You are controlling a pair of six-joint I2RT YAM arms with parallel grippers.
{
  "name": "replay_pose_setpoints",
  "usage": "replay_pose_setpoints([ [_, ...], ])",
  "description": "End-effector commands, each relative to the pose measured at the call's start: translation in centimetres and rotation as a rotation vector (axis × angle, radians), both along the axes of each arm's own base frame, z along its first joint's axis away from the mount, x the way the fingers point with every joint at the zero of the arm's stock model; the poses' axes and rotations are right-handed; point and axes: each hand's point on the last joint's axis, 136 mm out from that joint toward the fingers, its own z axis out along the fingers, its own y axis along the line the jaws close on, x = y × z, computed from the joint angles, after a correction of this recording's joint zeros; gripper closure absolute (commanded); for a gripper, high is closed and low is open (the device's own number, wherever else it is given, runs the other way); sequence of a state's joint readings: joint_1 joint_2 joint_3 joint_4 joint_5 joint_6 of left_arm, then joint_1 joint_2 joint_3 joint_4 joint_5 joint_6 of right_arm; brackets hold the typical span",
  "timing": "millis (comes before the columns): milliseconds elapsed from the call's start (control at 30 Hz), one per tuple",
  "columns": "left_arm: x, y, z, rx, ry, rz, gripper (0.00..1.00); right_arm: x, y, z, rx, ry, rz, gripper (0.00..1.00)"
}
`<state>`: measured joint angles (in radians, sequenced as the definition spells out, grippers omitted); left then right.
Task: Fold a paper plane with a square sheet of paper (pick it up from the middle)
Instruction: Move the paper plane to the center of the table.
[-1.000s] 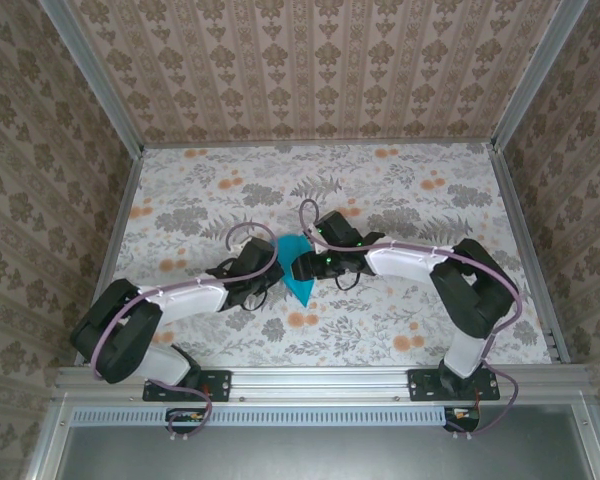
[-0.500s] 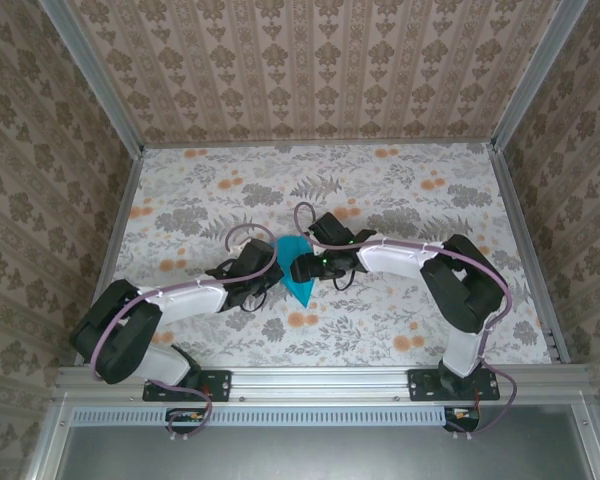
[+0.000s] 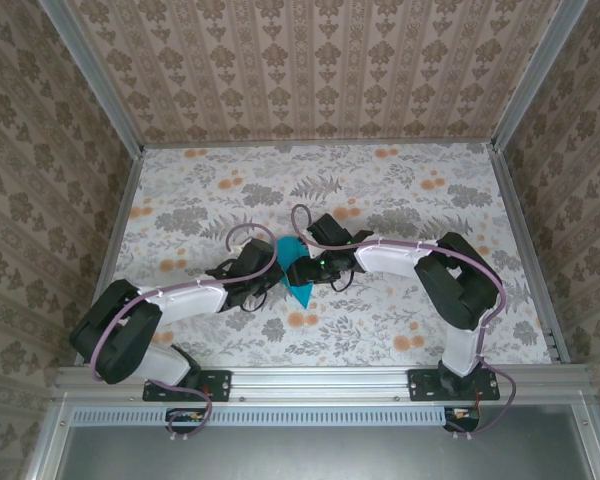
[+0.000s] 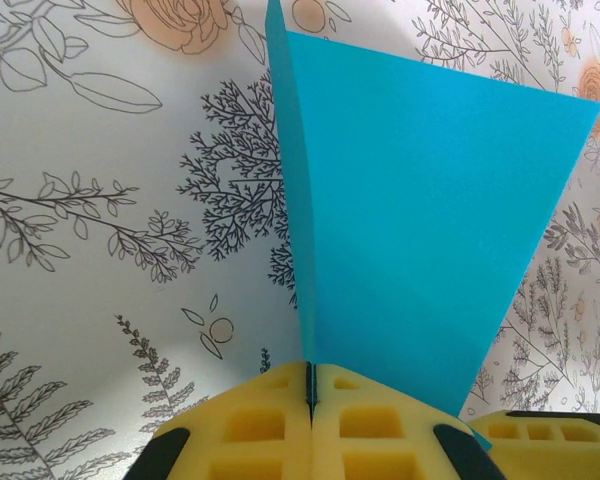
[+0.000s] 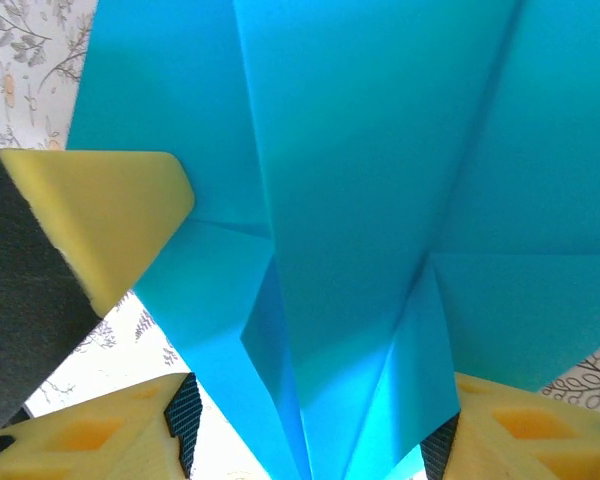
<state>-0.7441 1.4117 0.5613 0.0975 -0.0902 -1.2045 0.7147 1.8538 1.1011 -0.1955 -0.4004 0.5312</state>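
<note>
The teal-blue sheet of paper (image 3: 300, 292) is creased into a pointed dart shape and held at mid-table between both grippers. My left gripper (image 3: 275, 276) is shut on its centre crease (image 4: 306, 300), with one wing (image 4: 420, 200) spreading right; the yellow pads (image 4: 250, 425) meet with only the paper's edge between them. My right gripper (image 3: 304, 268) comes in from the right. Its jaws stand apart, open, with the folded layers (image 5: 380, 200) hanging between the yellow fingers (image 5: 100, 440). A pad of the left gripper (image 5: 100, 215) shows at that view's left.
The floral table cover (image 3: 400, 200) stretches free all round the arms. Patterned walls and metal rails (image 3: 515, 230) close in the left, right and far sides. A finger of the right gripper (image 4: 545, 440) sits close by the left gripper's pads.
The right arm has shifted a little, bringing its gripper slightly lower by the paper. The left arm has kept still, still shut on the crease.
</note>
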Motion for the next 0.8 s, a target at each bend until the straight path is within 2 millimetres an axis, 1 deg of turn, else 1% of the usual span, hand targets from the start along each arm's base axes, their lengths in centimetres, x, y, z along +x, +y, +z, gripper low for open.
replay_pose_setpoints([
  [0, 0.5, -0.3, 0.7, -0.014, -0.013, -0.007, 1.00, -0.2, 0.8, 0.3, 0.031, 0.005, 0.016, 0.37],
  [100, 0.6, -0.5, 0.7, -0.019, -0.011, -0.010, 1.00, -0.1, 0.7, -0.1, 0.015, 0.004, 0.011, 0.39],
  [233, 0.6, -0.6, 0.7, -0.022, -0.009, -0.013, 1.00, 0.3, 0.4, -0.7, -0.040, -0.008, 0.000, 0.47],
  [267, 0.6, -0.6, 0.7, -0.022, -0.009, -0.014, 0.99, 0.3, 0.3, -0.9, -0.050, -0.006, -0.003, 0.49],
  [400, 0.6, -0.7, 0.7, -0.023, -0.007, -0.014, 0.95, 0.3, 0.4, -1.4, -0.071, -0.002, 0.002, 0.52],
  [500, 0.6, -0.7, 0.8, -0.021, -0.007, -0.015, 0.90, 0.4, 0.5, -1.5, -0.086, -0.002, 0.002, 0.57],
  [633, 0.6, -0.4, 1.1, -0.006, -0.008, -0.017, 0.79, 0.6, 0.1, -1.7, -0.119, -0.008, -0.006, 0.71],
  [767, 0.6, 0.5, 1.3, 0.020, 0.001, -0.003, 0.68, 1.3, -1.6, -1.1, -0.203, -0.052, -0.033, 0.84],
])
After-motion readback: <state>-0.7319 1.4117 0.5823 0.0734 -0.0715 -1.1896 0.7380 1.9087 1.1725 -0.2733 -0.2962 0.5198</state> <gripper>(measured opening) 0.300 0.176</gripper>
